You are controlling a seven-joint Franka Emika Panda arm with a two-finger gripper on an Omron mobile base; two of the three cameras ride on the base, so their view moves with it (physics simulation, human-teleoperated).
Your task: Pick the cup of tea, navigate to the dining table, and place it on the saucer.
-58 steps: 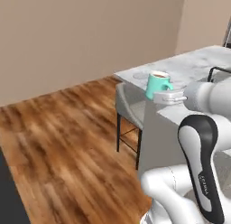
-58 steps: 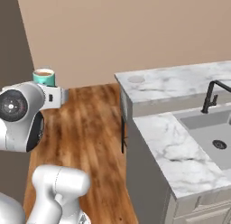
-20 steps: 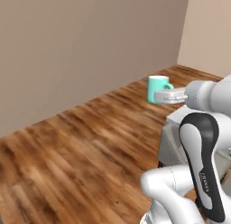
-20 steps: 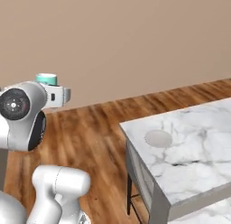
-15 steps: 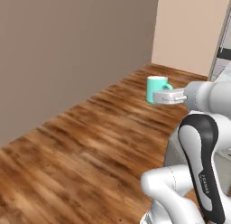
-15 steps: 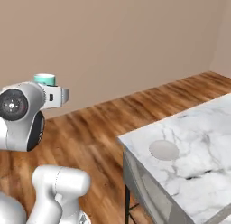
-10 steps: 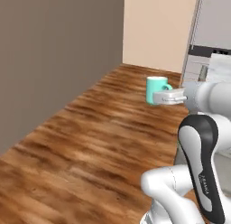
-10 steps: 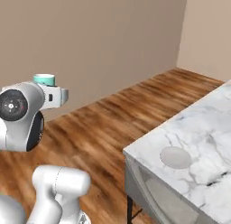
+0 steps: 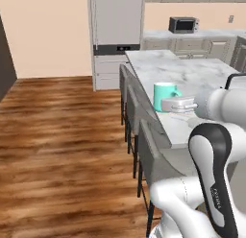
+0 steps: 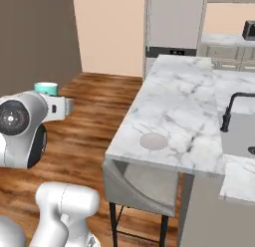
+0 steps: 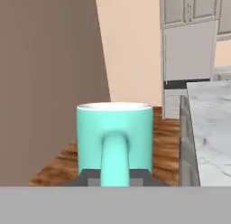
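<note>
The teal-green cup of tea (image 9: 165, 95) is held upright in the air, and my gripper (image 9: 178, 105) is shut on its lower part. In the hand view the cup (image 11: 114, 137) turns its handle toward the camera, with the dark fingertips (image 11: 89, 176) low beside it. Its rim (image 10: 46, 87) peeks over my white hand, left of the table. The light-grey saucer (image 10: 154, 140) lies near the close corner of the marble dining table (image 10: 179, 106), apart from the cup. In the left base view the cup hangs over that table's edge (image 9: 163, 71).
Grey chairs (image 9: 156, 158) line the table's left side, and one is tucked under its near end (image 10: 142, 186). A black faucet (image 10: 229, 111) and sink sit to the right. A fridge (image 9: 117, 33) and microwave (image 9: 183, 24) stand at the back, with wooden floor (image 9: 57, 136) to the left.
Both base views have swung round with the base: the bare wall gave way to the fridge, chairs and marble table. The cup keeps its place in the shut gripper.
</note>
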